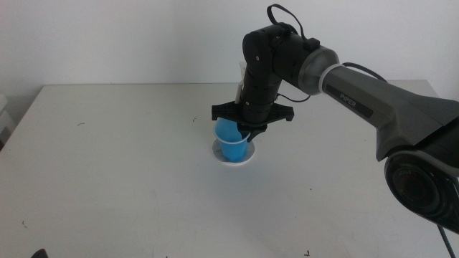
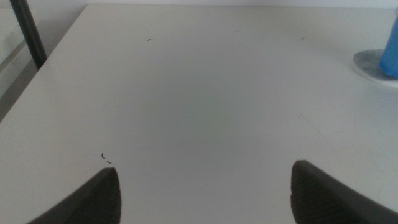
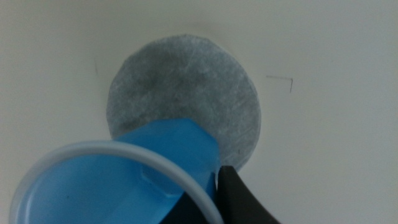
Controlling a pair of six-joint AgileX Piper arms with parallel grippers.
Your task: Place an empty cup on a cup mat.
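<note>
The bright blue cup (image 1: 230,139) hangs tilted in my right gripper (image 1: 247,134), which is shut on its pale rim. The cup's base sits over the near part of the round grey cup mat (image 1: 235,158) with its white edge. I cannot tell whether the base touches the mat. In the right wrist view the cup (image 3: 124,180) fills the lower part and covers part of the mat (image 3: 186,93); one dark finger (image 3: 242,199) shows beside the rim. My left gripper (image 2: 205,177) is open and empty over bare table, far from the mat (image 2: 372,65) and the cup (image 2: 392,53).
The white table (image 1: 107,165) runs out to its left edge, where a dark post (image 2: 28,34) stands beyond it. The right arm (image 1: 373,100) reaches in from the right above the table. A white wall stands behind.
</note>
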